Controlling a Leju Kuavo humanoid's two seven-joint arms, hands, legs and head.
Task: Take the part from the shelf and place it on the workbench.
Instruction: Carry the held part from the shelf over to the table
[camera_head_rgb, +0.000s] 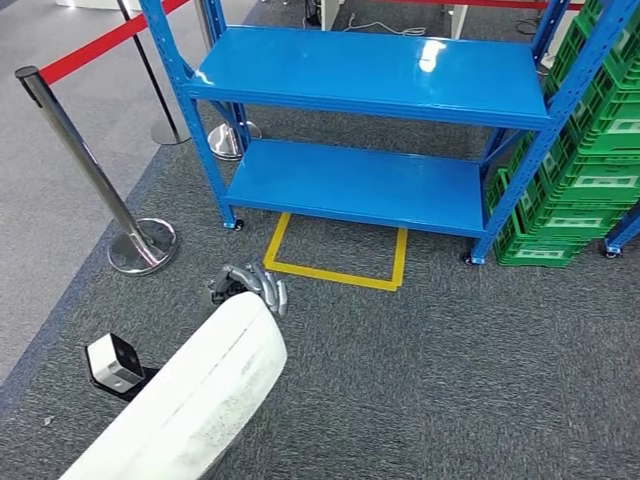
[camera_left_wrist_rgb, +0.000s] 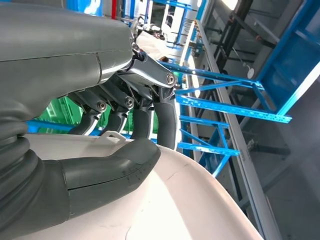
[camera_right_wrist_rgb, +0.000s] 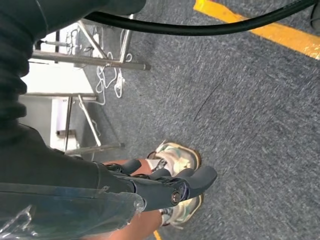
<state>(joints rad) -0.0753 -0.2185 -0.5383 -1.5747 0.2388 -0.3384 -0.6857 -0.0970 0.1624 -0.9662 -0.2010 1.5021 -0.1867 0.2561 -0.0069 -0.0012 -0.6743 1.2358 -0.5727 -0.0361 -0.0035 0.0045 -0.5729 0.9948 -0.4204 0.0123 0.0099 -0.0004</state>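
A: Where's the part?

B: Off the shelf. I see the white part in my left hand, fingers wrapped over it.

A: Right hand?

B: Hanging, fingers loosely apart, empty. Next, I'd turn toward the bench.

The part is showing a smooth white plastic-looking shell (faintly scuffed), the shelf is gleaming in glossy blue painted metal, and the grey carpet is looking matt and rough.
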